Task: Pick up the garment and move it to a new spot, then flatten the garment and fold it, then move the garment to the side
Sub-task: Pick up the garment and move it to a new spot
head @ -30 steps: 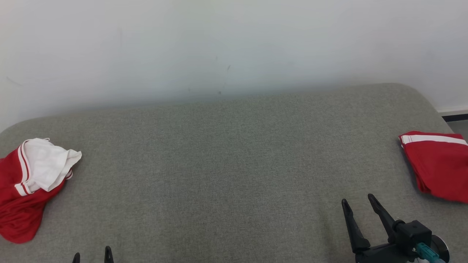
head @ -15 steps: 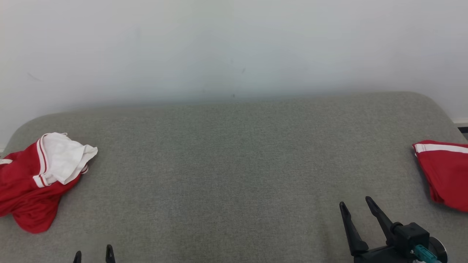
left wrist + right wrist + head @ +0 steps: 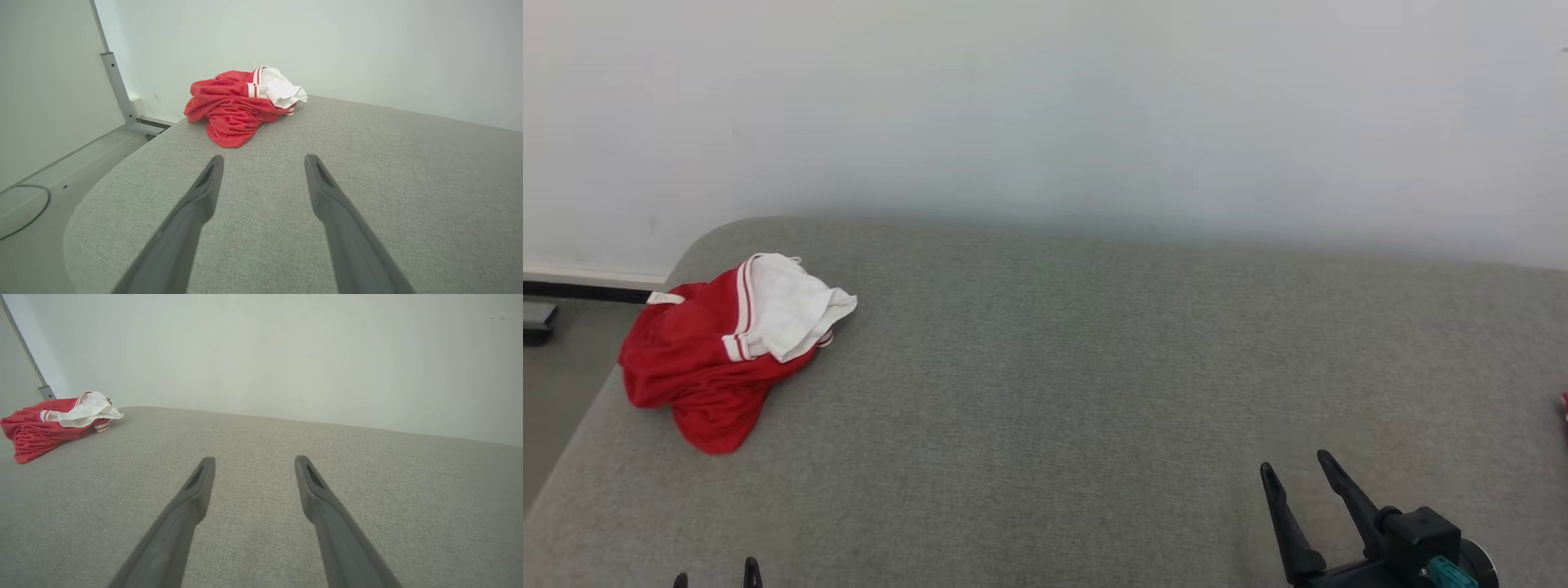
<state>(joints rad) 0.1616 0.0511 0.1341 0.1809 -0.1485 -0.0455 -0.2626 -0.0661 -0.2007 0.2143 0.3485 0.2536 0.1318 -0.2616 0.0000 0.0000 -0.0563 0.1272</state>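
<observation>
The garment [image 3: 719, 351] is a crumpled red piece with white trim and a white lining turned out. It lies in a heap near the far left corner of the grey padded surface [image 3: 1054, 367]. The left wrist view has the garment [image 3: 237, 106] straight ahead, well beyond my left gripper [image 3: 263, 158], whose fingers stand open and empty. Just the tips of the left gripper [image 3: 716, 574] peek up at the bottom left of the head view. My right gripper [image 3: 1296, 463] hovers open at the lower right, far from the garment [image 3: 45, 424], and the right gripper [image 3: 254, 459] holds nothing.
A white wall runs behind the surface. Left of the rounded corner the surface drops to the floor [image 3: 564, 359], where a metal post [image 3: 118, 87] and a cable [image 3: 24, 212] are. A sliver of red cloth [image 3: 1565, 404] shows at the right edge.
The camera has turned to the left: the crumpled garment has slid toward the picture's middle and the red cloth on the right has nearly left it. Both grippers stay open.
</observation>
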